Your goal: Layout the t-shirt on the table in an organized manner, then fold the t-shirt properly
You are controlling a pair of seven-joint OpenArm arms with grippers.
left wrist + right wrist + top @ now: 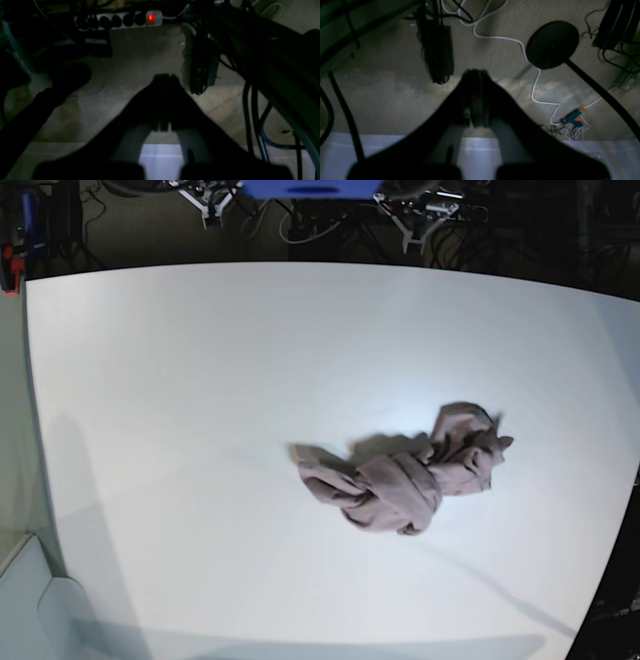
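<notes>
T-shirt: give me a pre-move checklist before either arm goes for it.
1. T-shirt on the table: ok.
2. Shirt laid out flat: not ok, it is a twisted bundle.
3. Left pincer empty and shut: ok.
4. Right pincer empty and shut: ok.
5. Arms over the table: not ok, both wrist views show the floor past the table edge.
6. Sleeves and collar found: cannot tell.

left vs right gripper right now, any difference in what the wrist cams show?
The left gripper hangs over carpet near a power strip with a red lit switch; the right gripper hangs over carpet near a round black stand base and a white cable. Both are shut, empty, dark and past the white table edge, away from the crumpled t-shirt.
</notes>
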